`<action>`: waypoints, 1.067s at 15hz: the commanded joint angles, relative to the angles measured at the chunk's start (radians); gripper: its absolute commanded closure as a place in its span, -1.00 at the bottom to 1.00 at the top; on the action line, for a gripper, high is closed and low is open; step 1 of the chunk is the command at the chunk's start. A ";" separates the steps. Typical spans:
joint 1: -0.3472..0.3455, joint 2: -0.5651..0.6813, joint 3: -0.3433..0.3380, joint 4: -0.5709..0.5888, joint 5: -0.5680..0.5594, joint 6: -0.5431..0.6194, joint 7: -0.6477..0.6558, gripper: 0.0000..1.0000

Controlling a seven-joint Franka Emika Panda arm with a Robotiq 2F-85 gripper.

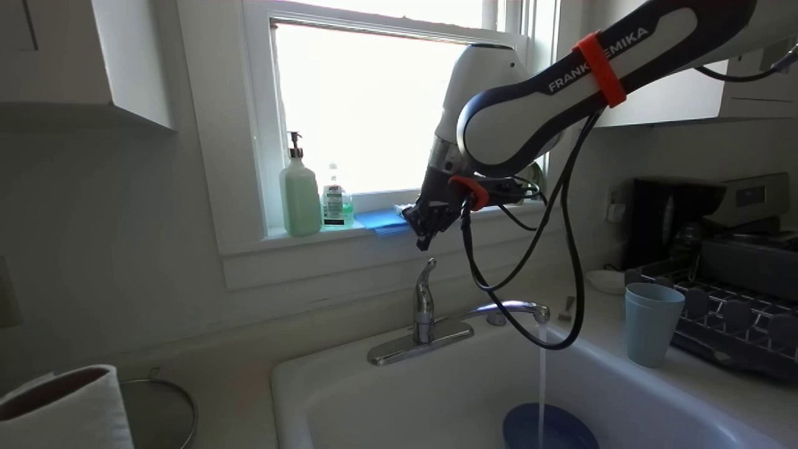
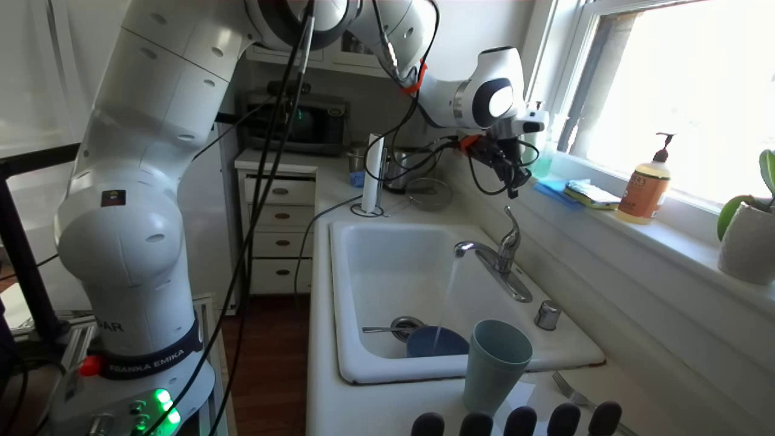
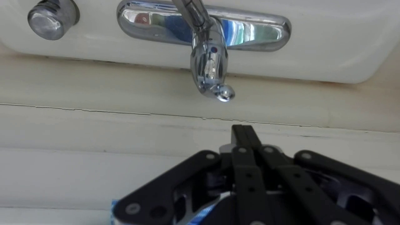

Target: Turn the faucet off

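A smooth, curved, mirror-bright silver metal faucet (image 1: 424, 315) stands on the glossy white sink (image 1: 330, 365), just below and apart from the jointed, dull black pincer (image 3: 243, 128), whose tips are pressed together.

Facing the window (image 1: 374, 112) or along the sink (image 2: 402, 257) in exterior views; wrist-mounted, closely overlooking the shared single-lever faucet (image 3: 210, 59).

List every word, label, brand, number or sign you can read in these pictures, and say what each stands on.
"FRANKA EMIKA": dark band on the robot base.
"FRANK" and "EMIKA": arm, with a red strap between.
"AR", its start unclear: robot base.
Red-and-blue dot: faucet.
Too small or blurred: orange bottle label, clear bottle label, arm sticker, microwave display.
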 commanded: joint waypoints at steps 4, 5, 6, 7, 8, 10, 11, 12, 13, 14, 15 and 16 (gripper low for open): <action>-0.003 0.017 0.002 0.002 0.028 -0.059 -0.029 1.00; -0.003 0.021 0.003 0.004 0.028 -0.076 -0.034 1.00; 0.002 0.023 -0.004 0.007 0.015 -0.092 -0.025 1.00; 0.000 0.023 -0.003 0.009 0.018 -0.106 -0.027 1.00; -0.001 0.023 -0.002 0.011 0.020 -0.121 -0.030 1.00; -0.005 0.027 0.003 0.015 0.027 -0.157 -0.038 1.00; -0.006 0.031 0.006 0.018 0.031 -0.171 -0.042 1.00; -0.010 0.035 0.011 0.018 0.038 -0.172 -0.046 1.00; -0.013 0.037 0.015 0.014 0.046 -0.145 -0.052 1.00; -0.014 0.038 0.017 0.014 0.050 -0.127 -0.055 1.00; -0.016 0.040 0.021 0.015 0.056 -0.118 -0.063 1.00; -0.016 0.045 0.022 0.019 0.060 -0.121 -0.071 1.00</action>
